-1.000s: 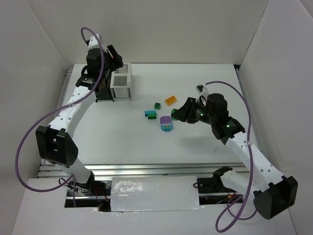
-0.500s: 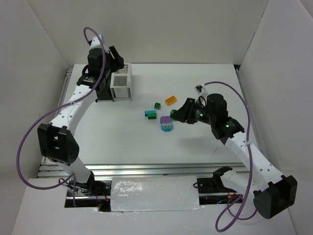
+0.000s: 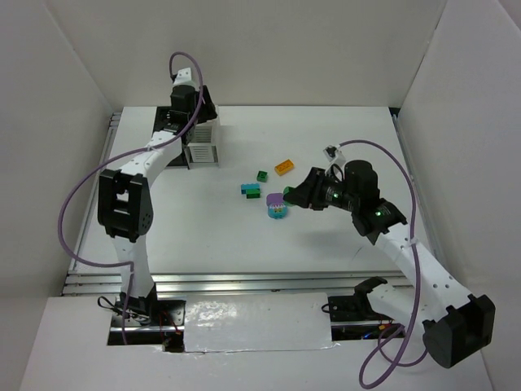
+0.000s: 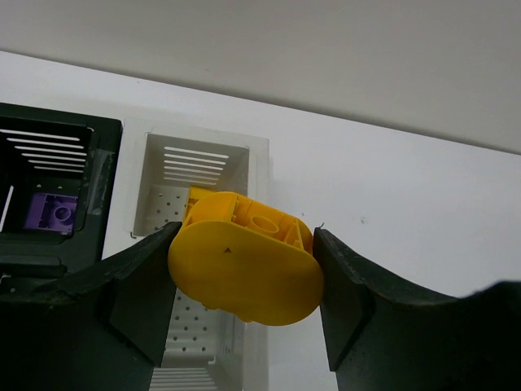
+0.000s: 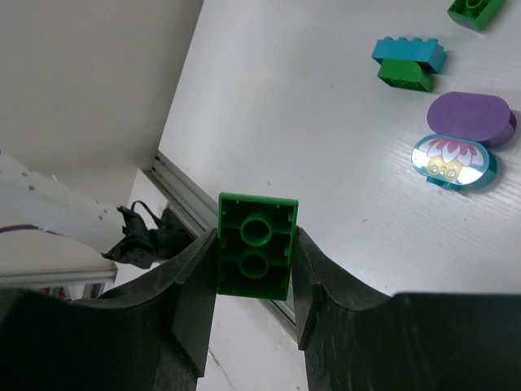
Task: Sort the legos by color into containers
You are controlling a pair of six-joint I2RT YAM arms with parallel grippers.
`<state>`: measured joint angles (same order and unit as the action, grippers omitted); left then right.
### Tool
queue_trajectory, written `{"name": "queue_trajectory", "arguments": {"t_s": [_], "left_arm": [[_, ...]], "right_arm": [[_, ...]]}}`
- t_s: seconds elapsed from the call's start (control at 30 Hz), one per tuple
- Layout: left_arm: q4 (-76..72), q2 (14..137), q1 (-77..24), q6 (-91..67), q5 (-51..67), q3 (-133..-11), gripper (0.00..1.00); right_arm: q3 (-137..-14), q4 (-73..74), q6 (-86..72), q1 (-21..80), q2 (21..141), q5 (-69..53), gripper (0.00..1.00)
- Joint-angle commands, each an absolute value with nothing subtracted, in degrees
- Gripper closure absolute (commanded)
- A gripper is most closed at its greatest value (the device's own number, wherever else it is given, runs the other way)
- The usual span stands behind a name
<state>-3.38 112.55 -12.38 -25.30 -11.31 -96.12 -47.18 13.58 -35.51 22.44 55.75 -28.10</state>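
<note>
My left gripper (image 4: 244, 259) is shut on a rounded yellow brick (image 4: 244, 273) and holds it above the white bin (image 4: 203, 143). A bit of yellow (image 4: 199, 195) shows inside that bin. The black bin (image 4: 57, 129) joins it on the left and holds a purple brick (image 4: 54, 213). In the top view the left gripper (image 3: 195, 114) is over the white bin (image 3: 203, 145). My right gripper (image 5: 255, 248) is shut on a green brick (image 5: 255, 244), held above the table near the purple and teal piece (image 3: 277, 205).
On the table lie an orange brick (image 3: 284, 167), a small green brick (image 3: 261, 176) and a teal brick on a green one (image 3: 251, 190). The right wrist view shows the teal-on-green pair (image 5: 407, 61) and the purple piece (image 5: 470, 118). White walls stand on three sides.
My left arm has swung right, from beside the black bin to above the white bin, with the yellow brick in its jaws. The right arm has hardly moved.
</note>
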Motion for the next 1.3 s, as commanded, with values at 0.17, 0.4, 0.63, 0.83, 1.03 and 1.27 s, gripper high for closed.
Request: {"name": "queue_trajectory", "arguments": {"t_s": [0.17,0.4,0.63,0.83,1.03,1.27], "left_arm": [[-5.10,118.21,-12.04,-22.06,-13.36,-103.71,1.00],[-3.78,119.35,-12.04,-22.06,-12.66,-104.59,1.00],[-3.08,119.71,-12.04,-21.80,-12.48,-105.12,1.00],[-3.16,120.50,-12.04,-20.57,-12.92,-105.47,1.00],[-5.00,122.52,-12.04,-18.64,-13.97,-105.29,1.00],[-10.10,123.75,-11.95,-16.79,-16.08,-104.15,0.87]], "right_arm": [[-44.65,13.97,-34.72,22.06,50.45,-29.00,1.00],[-43.59,14.24,-34.72,22.06,48.61,-28.92,1.00],[-42.98,14.50,-34.63,22.06,48.16,-29.00,1.00],[-41.84,14.33,-34.72,22.06,47.46,-29.53,1.00],[-41.75,13.97,-34.54,22.06,48.69,-29.79,1.00],[-42.01,13.98,-34.10,22.06,50.36,-30.15,1.00]]}}
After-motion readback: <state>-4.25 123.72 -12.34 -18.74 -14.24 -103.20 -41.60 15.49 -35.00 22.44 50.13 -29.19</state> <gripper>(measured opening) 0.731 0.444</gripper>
